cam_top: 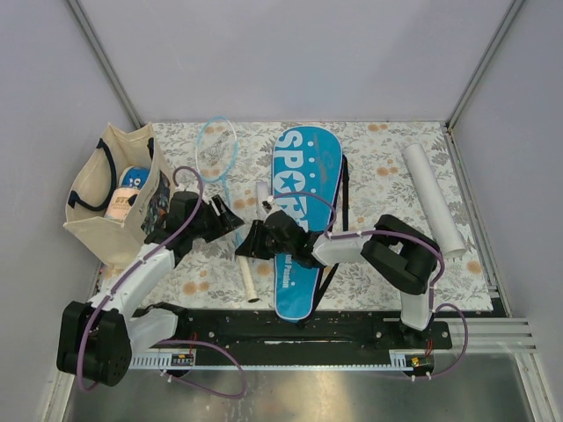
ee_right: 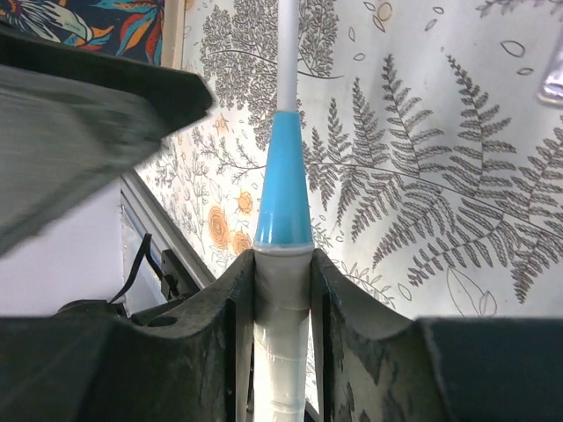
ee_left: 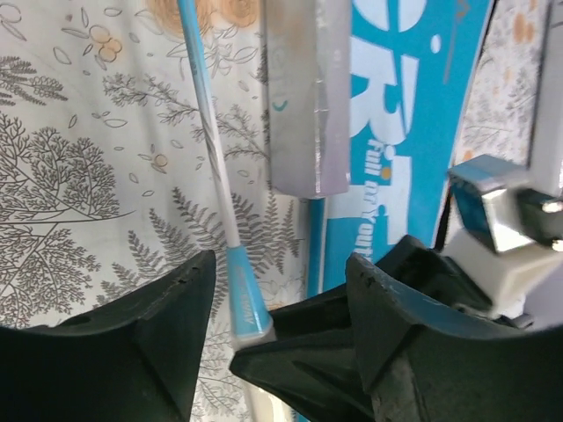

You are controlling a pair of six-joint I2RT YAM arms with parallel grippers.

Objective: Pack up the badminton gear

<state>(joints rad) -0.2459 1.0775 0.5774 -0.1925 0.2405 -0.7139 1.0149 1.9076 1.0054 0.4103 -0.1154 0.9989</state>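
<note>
**Item: racket** (cam_top: 214,151), light-blue frame, white handle (cam_top: 249,280). It lies on the floral cloth (cam_top: 369,158) with its head at the far side and its handle toward the arms, just left of the cover.

**Right gripper** (cam_top: 252,242): claw pinched on the racket's handle (ee_right: 281,352), directly below the blue cone (ee_right: 283,193).

**Left gripper** (cam_top: 224,214): claw spread, beside the shaft (ee_left: 215,167) without touching it.

**Blue "SPORT" cover** (cam_top: 303,176): flat at mid-table, with a long pale box (ee_left: 308,97) at its left edge.

**Long white tube** (cam_top: 431,198): lies on the right side of the cloth, well apart from the cover.

**Tote bag** (cam_top: 97,202): stands at the table's left edge.
</note>
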